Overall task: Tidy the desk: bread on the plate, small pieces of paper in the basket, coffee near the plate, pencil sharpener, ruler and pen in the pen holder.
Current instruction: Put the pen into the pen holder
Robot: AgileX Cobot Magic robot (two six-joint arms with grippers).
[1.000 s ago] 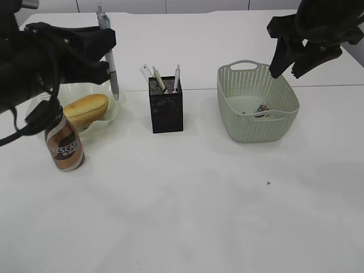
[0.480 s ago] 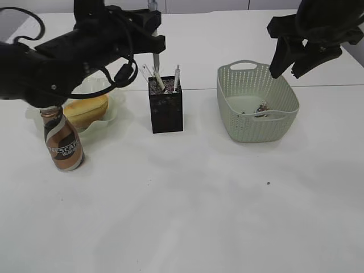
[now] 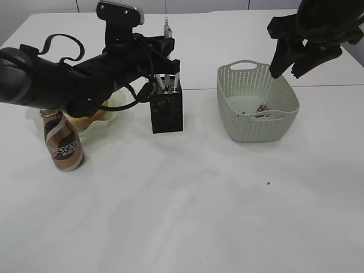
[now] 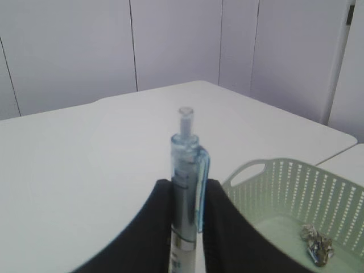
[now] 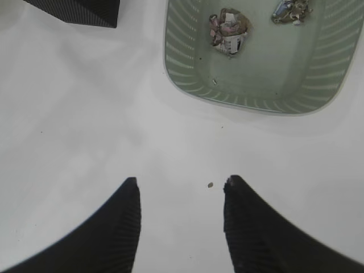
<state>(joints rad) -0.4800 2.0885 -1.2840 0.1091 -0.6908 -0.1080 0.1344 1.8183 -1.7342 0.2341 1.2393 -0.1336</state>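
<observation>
Left claw clamped on upright pen above pen holder near worktop's far edge, right claw apart, empty, above basket with paper scraps

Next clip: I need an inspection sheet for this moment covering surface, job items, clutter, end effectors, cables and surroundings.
Surface: white table, one small dark speck.
Job items: pen upright in the left end effector above the pen holder, which already holds a few sticks; bread on the plate, mostly hidden by the arm; coffee bottle beside the plate; crumpled paper pieces in the basket.
Clutter: nothing seen besides the speck.
End effectors: left end effector shut on the pen; right end effector open, empty, raised by the basket.
Cables: black cable loops on the left arm.
Surroundings: pale wall panels.
</observation>
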